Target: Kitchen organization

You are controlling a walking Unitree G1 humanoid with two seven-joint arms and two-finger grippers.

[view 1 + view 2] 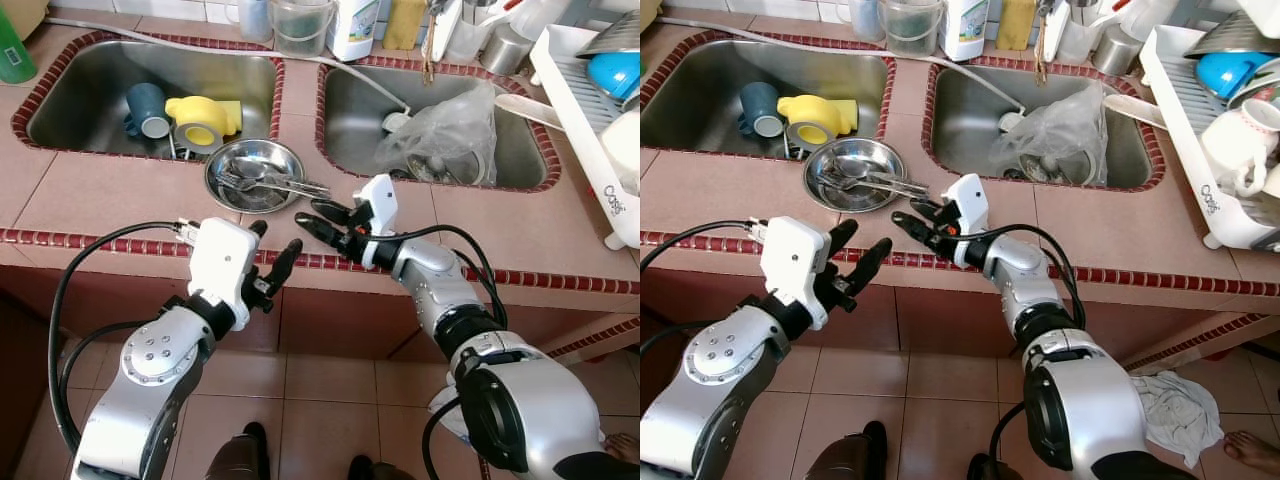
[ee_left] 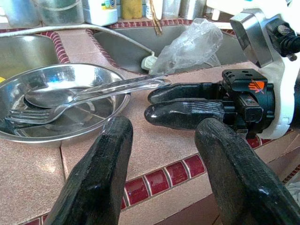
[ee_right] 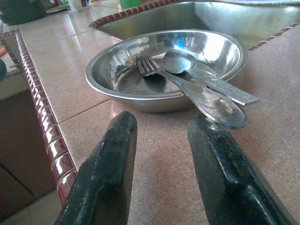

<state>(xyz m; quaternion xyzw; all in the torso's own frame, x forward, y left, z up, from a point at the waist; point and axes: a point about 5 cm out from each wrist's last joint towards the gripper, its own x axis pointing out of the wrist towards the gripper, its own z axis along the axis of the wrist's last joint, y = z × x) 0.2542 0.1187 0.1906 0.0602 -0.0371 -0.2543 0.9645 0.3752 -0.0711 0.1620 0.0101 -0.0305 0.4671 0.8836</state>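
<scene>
The robot is standing at a tiled counter (image 1: 100, 190) with 2 sinks, and both arms are reaching in over the near edge. A steel bowl (image 1: 253, 174) is sitting on the counter strip between the sinks, just near of the divider, and it is carrying a fork (image 3: 149, 66) and a spoon (image 3: 180, 61), their handles jutting out over the rim to the right. A 3rd utensil may be lying in there too, but the glare is making that hard to read.

The right gripper (image 1: 326, 222) is hovering low over the counter just near and right of the bowl, its 2 black fingers spread apart and gripping nothing, tips pointing left toward the handles. The left gripper (image 1: 273, 250) is hanging at the counter's red-tiled edge, near and left of the right one, its fingers also parted and empty.

In the left sink (image 1: 80, 100), a dark blue mug (image 1: 147, 108) is lying beside a yellow cup (image 1: 200, 120). In the right sink (image 1: 520, 150), a clear plastic bag (image 1: 445, 130) is slumping over some dishes. A white dish rack (image 1: 580, 110) is standing at the far right, and bottles and jars are lining the far wall.
</scene>
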